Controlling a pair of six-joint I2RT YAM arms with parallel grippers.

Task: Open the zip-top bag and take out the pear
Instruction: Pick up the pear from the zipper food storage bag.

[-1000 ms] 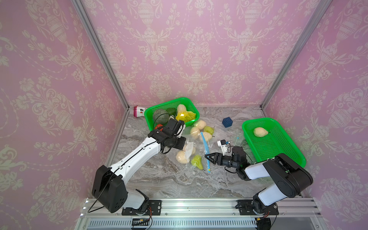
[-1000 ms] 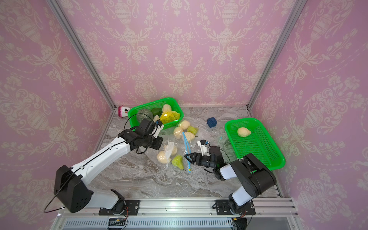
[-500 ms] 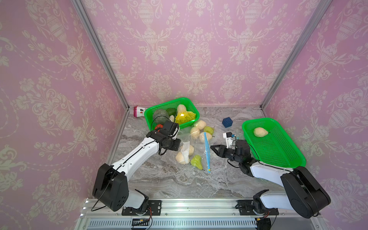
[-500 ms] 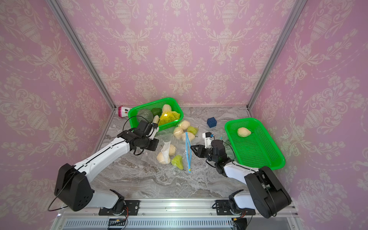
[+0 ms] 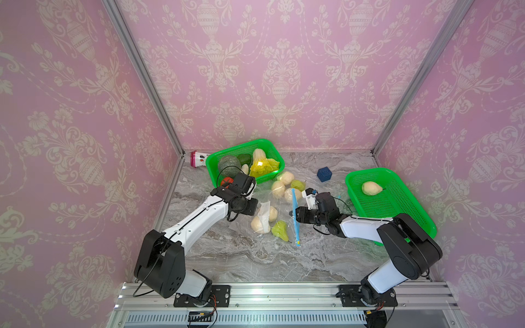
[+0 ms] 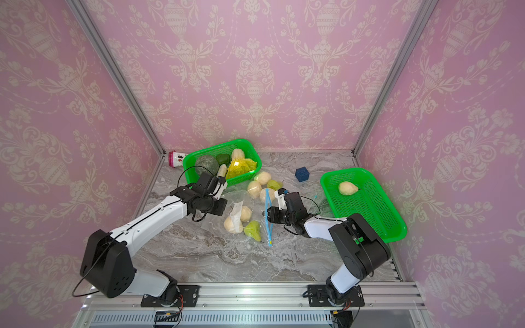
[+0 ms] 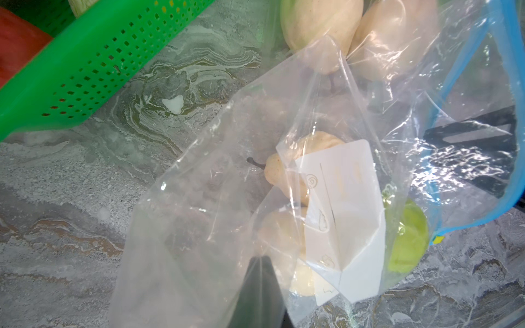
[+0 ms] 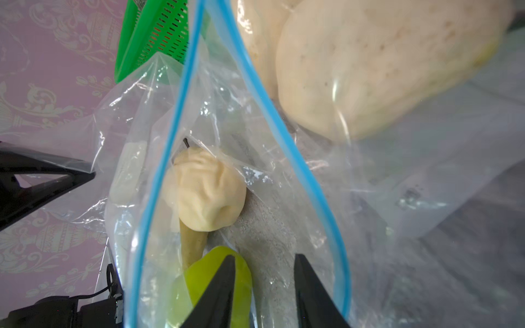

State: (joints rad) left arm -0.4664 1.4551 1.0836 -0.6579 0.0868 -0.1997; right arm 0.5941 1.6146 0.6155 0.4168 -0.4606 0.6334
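Observation:
The clear zip-top bag (image 5: pixel 262 198) with a blue zip lies mid-table in both top views, its mouth gaping toward the right arm. Inside lie cream pears (image 5: pixel 260 224) (image 8: pixel 207 193) and a green pear (image 5: pixel 279 230) (image 8: pixel 196 278). A white label (image 7: pixel 349 198) covers part of them. My left gripper (image 5: pixel 254 206) (image 7: pixel 261 259) is shut on the bag's closed end. My right gripper (image 5: pixel 293 215) (image 8: pixel 264 257) is open, its fingertips just inside the blue zip (image 8: pixel 170 142). One of its fingers (image 8: pixel 224 281) lies over the green pear, with no grip on it.
A green basket (image 5: pixel 272 147) of vegetables stands at the back left, with a pink bottle (image 5: pixel 197 158) beside it. Loose pears (image 5: pixel 277 188) lie just behind the bag. A blue cube (image 5: pixel 324 174) and a second green basket (image 5: pixel 397 204) holding one cream pear (image 5: pixel 370 188) are at the right.
My right gripper's jaws have narrowed from wide open, and the gripper has moved left into the bag's mouth. The left gripper has kept its hold and barely shifted.

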